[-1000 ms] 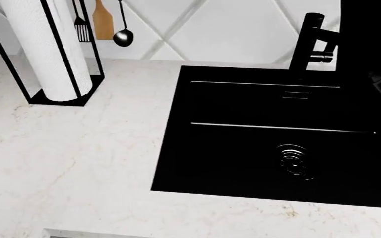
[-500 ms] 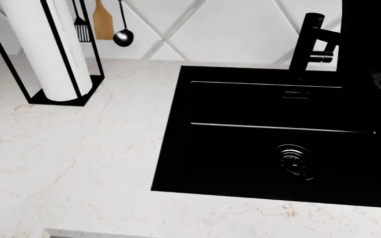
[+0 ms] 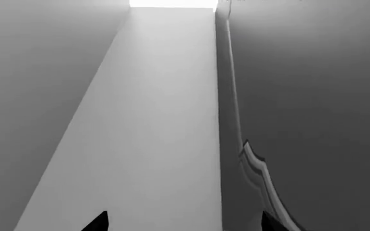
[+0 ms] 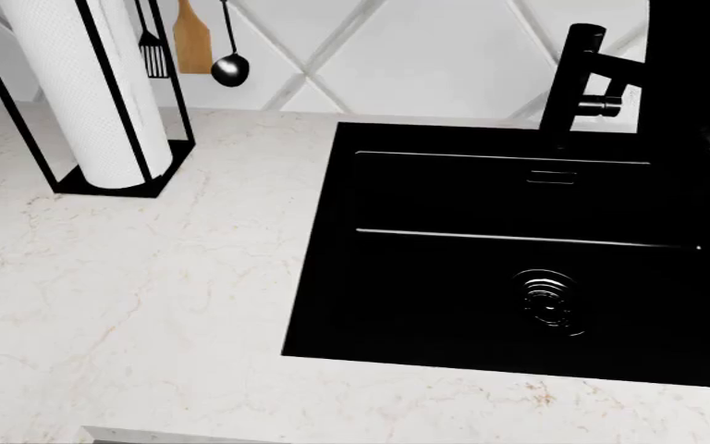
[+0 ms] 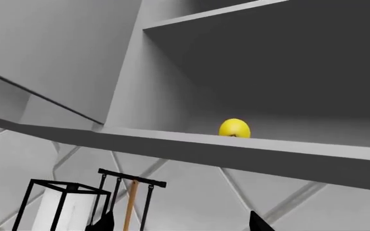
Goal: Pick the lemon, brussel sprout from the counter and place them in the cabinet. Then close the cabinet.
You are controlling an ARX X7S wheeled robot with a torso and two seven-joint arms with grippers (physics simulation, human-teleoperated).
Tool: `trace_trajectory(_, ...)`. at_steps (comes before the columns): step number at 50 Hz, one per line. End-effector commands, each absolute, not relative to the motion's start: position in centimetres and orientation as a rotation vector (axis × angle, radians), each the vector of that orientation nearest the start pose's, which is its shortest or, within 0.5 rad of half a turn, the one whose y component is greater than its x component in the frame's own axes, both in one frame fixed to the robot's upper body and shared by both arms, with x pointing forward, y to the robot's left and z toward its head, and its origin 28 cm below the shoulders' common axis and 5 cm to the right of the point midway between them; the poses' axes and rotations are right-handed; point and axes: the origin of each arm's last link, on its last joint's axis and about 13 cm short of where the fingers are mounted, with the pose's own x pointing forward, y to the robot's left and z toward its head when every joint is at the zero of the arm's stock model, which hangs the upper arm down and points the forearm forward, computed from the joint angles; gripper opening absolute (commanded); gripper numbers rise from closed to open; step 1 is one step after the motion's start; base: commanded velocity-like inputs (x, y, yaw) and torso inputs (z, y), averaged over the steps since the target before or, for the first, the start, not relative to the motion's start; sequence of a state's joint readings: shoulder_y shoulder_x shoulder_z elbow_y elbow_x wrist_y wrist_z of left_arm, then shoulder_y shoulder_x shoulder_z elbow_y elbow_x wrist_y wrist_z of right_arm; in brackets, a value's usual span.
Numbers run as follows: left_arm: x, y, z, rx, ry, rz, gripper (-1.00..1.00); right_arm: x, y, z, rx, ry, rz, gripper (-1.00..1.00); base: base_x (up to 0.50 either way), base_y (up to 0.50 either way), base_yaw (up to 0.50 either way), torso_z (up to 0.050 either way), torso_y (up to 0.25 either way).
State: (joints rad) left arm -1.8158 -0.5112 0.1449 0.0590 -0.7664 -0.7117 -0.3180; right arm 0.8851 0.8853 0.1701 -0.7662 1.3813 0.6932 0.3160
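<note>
The lemon [image 5: 234,128] lies on the edge of the open cabinet's lower shelf [image 5: 172,144], seen from below in the right wrist view. My right gripper [image 5: 181,224] hangs below and in front of that shelf, open, with nothing between its dark fingertips [image 5: 105,222]. The left gripper [image 3: 183,224] is open too and empty, facing flat grey panels [image 3: 146,125]. The brussel sprout is out of view. In the head view the white marble counter [image 4: 145,296] carries neither fruit nor sprout.
A black sink [image 4: 503,250] with a black faucet [image 4: 577,83] is set in the counter. A paper-towel roll in a black wire stand [image 4: 96,102] stands at the back left, with hanging utensils [image 4: 195,46] behind. My dark right arm [image 4: 701,83] fills the far right edge.
In the head view the dark shape of my right arm has slid slightly further toward the right edge and upward. Nothing on the counter has moved.
</note>
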Motion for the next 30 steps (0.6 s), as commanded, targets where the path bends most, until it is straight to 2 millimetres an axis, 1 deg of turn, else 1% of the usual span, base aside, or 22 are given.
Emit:
trace_trajectory(1, 22.5, 25.2, 53.6, 0.008, -1.074, -0.190, 1.00, 17.9, -17.1, 33.5, -0.052, -0.664, 0.432, 1.00, 0.00, 0.00, 0.00, 0.000, 0.000)
trace_trajectory(6, 23.3, 24.3, 53.8, 0.053, -1.046, -0.245, 1.00, 17.9, -17.2, 33.4, -0.050, -0.664, 0.430, 1.00, 0.00, 0.00, 0.00, 0.002, 0.000)
trace_trajectory(13, 23.7, 23.3, 54.4, 0.096, -1.034, -0.293, 1.00, 17.9, -17.3, 33.4, -0.052, -0.665, 0.429, 1.00, 0.00, 0.00, 0.00, 0.001, 0.000)
trace_trajectory(30, 23.8, 21.2, 56.4, 0.204, -1.035, -0.368, 1.00, 17.7, -17.5, 33.4, -0.054, -0.669, 0.413, 1.00, 0.00, 0.00, 0.00, 0.001, 0.001)
